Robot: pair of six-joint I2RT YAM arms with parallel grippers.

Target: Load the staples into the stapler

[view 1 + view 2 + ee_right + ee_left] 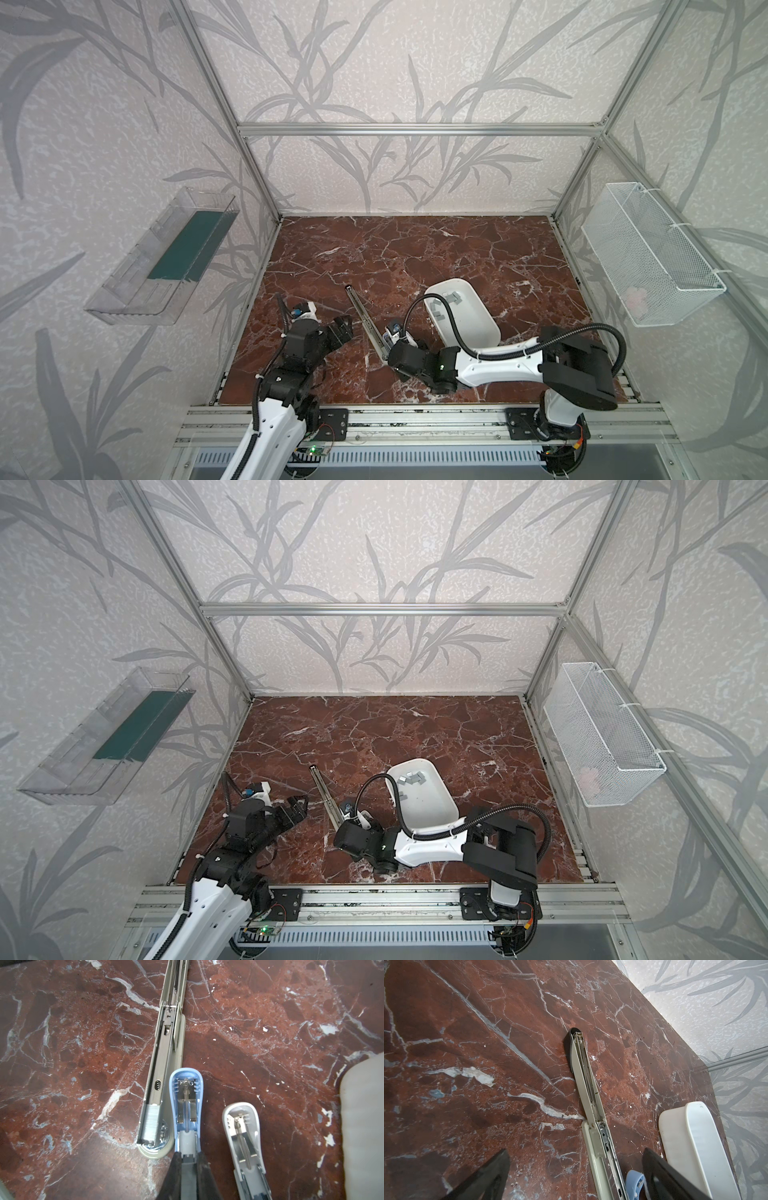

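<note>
the right end effector (188, 1156) pinches the blue stapler (186, 1101), just right of the opened beige stapler (166, 1043) holding a staple strip (150, 1122). the left end effector (343, 326) is spread. loose staples (452, 297) lie in the white tray (473, 318).

In the right wrist view the long beige stapler (166, 1047) runs out past the picture's edge, its far end cut off. The grey stapler (243, 1136) loses its rear part at the edge too, and the blue stapler (186, 1105) vanishes at its rear between the fingers (174, 1167) of the right hand (188, 1156). The white tray (363, 1126) is only a blurred sliver there. In both top views that hand's tips lie hidden under its own wrist, the staples (409, 778) are too small to count, and a cable (452, 322) covers part of the tray. A pale pink thing (636, 296) in the wire basket (665, 232) is too blurred to name.
</note>
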